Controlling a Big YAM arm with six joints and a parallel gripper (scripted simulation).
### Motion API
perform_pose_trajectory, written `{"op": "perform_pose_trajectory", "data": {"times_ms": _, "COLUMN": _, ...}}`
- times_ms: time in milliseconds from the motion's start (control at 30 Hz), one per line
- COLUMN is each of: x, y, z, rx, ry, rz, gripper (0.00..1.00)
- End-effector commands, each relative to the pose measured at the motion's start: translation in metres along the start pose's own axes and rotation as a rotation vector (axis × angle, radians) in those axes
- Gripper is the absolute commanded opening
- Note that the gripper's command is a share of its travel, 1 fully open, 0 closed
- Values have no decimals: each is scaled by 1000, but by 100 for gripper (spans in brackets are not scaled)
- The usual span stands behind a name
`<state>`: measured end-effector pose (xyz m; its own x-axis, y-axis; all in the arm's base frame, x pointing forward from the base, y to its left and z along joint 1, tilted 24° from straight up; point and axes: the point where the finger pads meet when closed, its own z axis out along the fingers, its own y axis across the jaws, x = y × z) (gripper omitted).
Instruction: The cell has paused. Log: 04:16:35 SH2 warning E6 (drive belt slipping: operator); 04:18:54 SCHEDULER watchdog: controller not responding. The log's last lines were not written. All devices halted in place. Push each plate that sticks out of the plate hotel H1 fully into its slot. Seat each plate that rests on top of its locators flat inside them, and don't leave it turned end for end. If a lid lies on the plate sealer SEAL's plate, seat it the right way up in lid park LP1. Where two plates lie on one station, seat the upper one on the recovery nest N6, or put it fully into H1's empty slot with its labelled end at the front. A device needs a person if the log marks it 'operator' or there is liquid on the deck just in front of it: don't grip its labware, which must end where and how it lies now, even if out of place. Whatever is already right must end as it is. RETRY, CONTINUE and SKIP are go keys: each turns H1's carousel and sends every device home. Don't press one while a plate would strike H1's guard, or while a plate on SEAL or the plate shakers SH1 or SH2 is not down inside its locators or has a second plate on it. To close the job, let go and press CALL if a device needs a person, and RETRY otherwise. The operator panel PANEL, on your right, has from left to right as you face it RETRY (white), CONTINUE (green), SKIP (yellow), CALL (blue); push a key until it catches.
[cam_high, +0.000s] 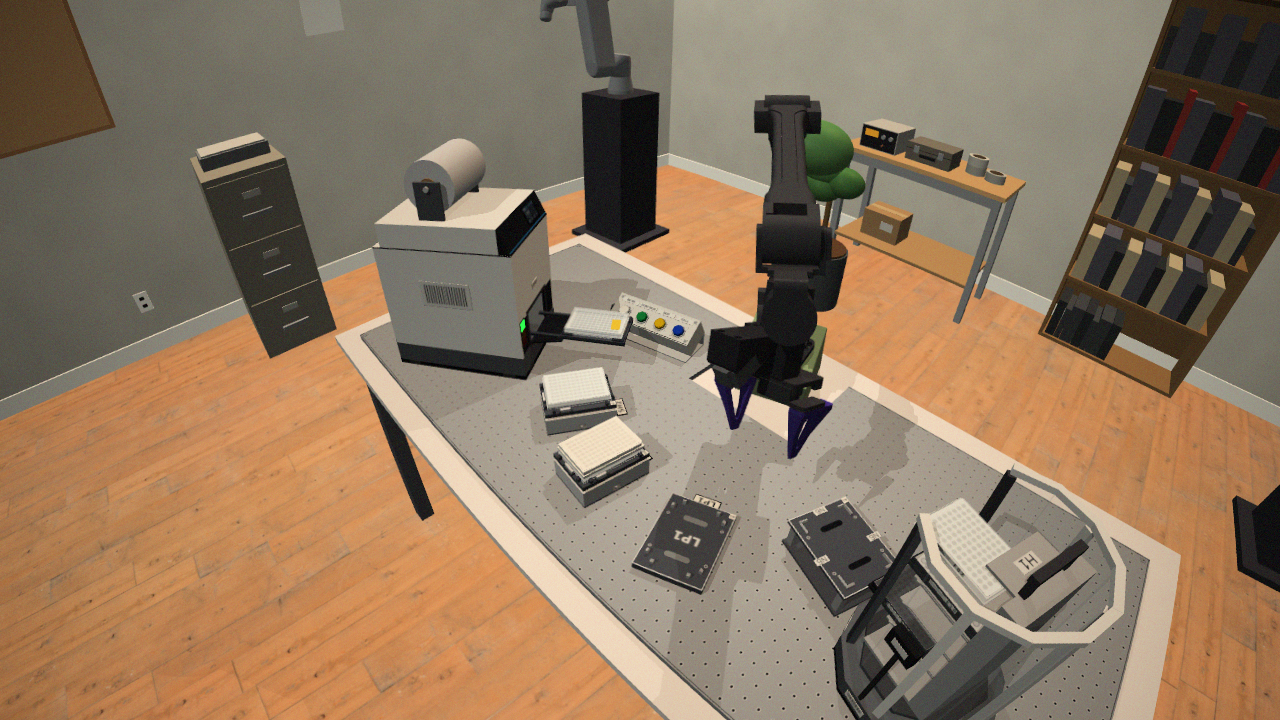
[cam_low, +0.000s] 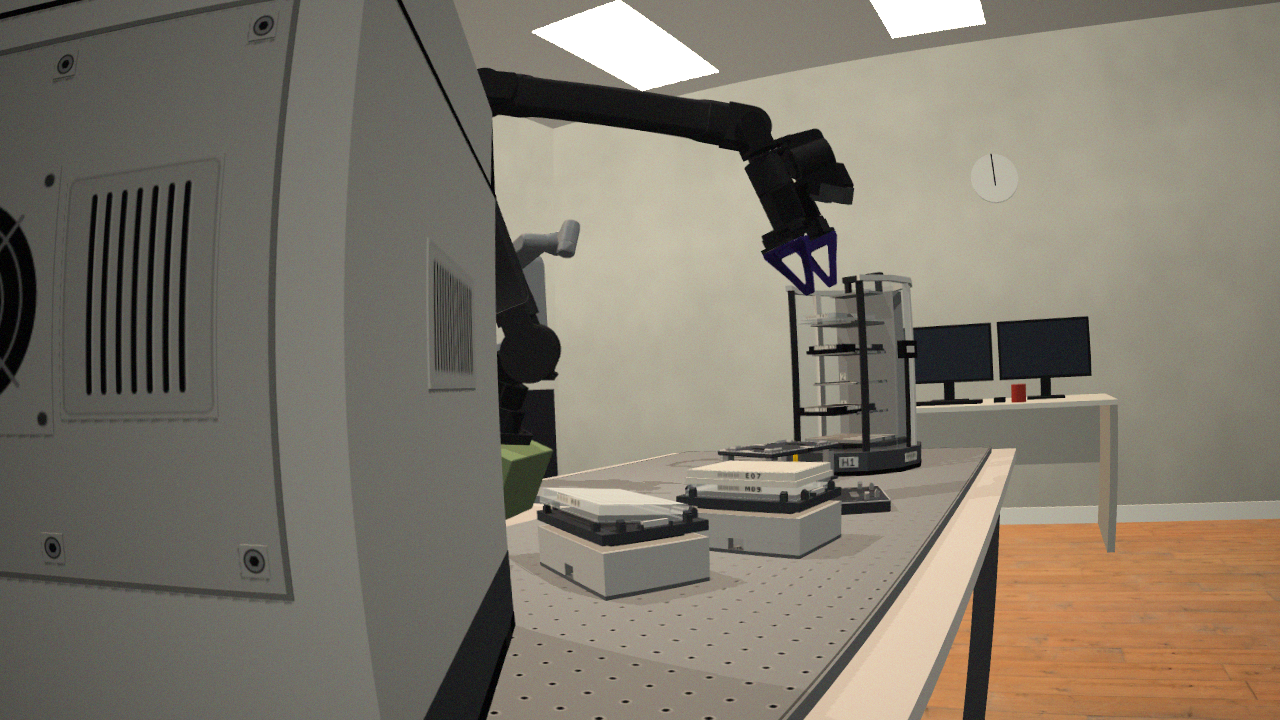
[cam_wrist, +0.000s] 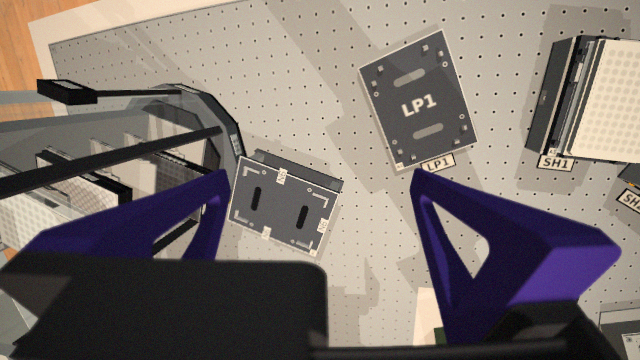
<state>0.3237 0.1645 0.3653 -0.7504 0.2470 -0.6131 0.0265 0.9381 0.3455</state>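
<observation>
My claw (cam_wrist: 320, 185) hangs spread wide, grasping nothing, high above the deck. Taking LP1 (cam_wrist: 417, 107) as the mark in my wrist view: far left of it stands H1 (cam_wrist: 220, 112); N6 (cam_wrist: 282, 205) lies just left and nearer me; right of it, SH1 (cam_wrist: 545, 107) carries two stacked plates (cam_wrist: 607, 100).
</observation>
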Motion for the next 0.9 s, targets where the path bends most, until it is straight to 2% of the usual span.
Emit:
{"op": "perform_pose_trajectory", "data": {"times_ms": 0, "x": -3, "y": 2, "z": -3, "rx": -6, "ry": -8, "rz": 1, "gripper": 100}}
{"op": "perform_pose_trajectory", "data": {"times_ms": 533, "x": -3, "y": 2, "z": -3, "rx": -6, "ry": -8, "rz": 1, "gripper": 100}}
{"op": "perform_pose_trajectory", "data": {"times_ms": 567, "x": 0, "y": 0, "z": -9, "rx": -13, "ry": -15, "rz": 2, "gripper": 100}}
{"op": "perform_pose_trajectory", "data": {"times_ms": 867, "x": 18, "y": -9, "z": -15, "rx": -10, "ry": -4, "rz": 4, "gripper": 100}}
